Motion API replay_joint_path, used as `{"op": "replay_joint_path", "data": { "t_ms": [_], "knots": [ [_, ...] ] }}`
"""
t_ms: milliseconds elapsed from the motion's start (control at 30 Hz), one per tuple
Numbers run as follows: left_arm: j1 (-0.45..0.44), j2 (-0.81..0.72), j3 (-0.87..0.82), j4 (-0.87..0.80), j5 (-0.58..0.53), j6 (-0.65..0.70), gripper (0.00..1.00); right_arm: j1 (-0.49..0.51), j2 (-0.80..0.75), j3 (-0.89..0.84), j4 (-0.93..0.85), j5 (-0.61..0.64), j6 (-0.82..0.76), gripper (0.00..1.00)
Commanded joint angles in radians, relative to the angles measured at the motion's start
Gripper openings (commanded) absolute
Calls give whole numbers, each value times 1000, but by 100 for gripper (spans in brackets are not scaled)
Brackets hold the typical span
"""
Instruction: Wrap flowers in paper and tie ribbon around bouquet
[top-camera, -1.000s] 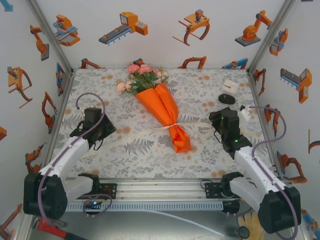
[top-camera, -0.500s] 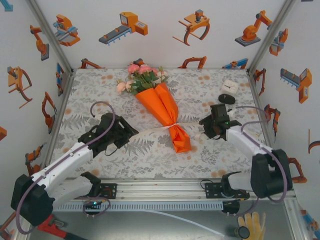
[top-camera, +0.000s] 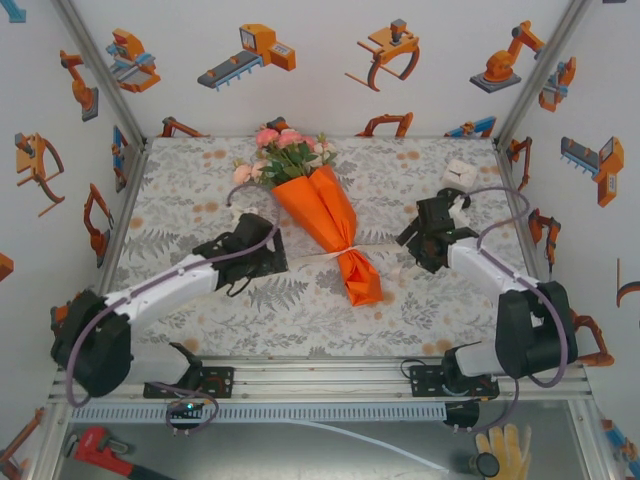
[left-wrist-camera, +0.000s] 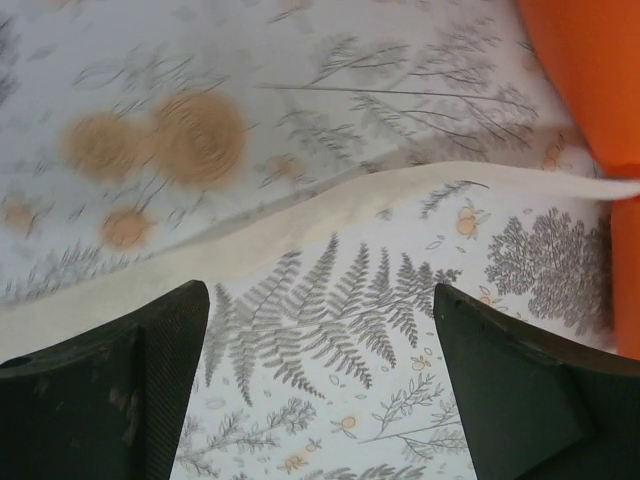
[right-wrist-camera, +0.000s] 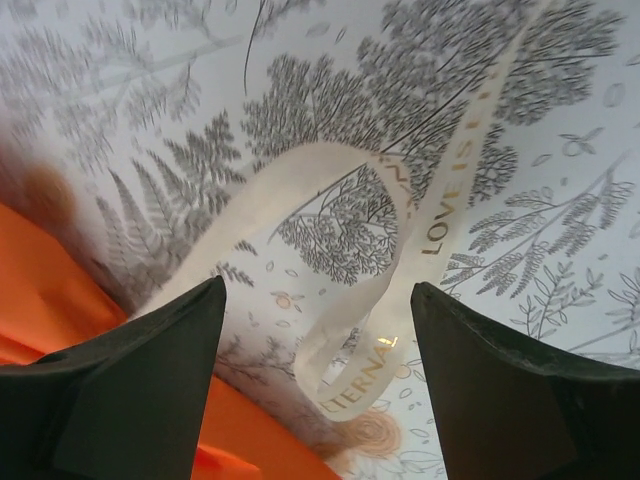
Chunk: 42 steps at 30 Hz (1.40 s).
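diagonally laid orange bouquet, cream ribbon crossing waist

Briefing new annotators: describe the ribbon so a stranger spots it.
Mid-table on the fern-print cloth lies an orange paper cone of flowers. The ribbon crosses its pinched waist and trails toward both sides: narrow, sheer cream with gold lettering, the only pale strip there.

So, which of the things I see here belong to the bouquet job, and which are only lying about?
Belong to the job:
- the flowers
- the orange paper wrapped around them
- the cream ribbon running across the paper's narrow part

Just lying about:
- a small white block at the far right of the table
- a red wrench and a yellow glove, below the table's near edge
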Motion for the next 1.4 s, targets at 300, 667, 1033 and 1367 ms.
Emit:
{"op": "replay_joint_path", "data": {
  "t_ms": [300, 667, 1033, 1367],
  "knots": [
    [-43, 419, 254, 176, 213, 720, 86, 3, 58, 12, 43, -177, -319, 43],
    [-17, 477, 252, 133, 240, 738, 5, 3, 102, 17, 27, -166, -355, 27],
    [26, 284, 113, 5, -289, 388, 0, 70, 45, -50, -19, 83, -259, 23],
    [122, 91, 71, -37, -25, 273, 60, 70, 27, 17, -111, -59, -479, 49]
  ]
}}
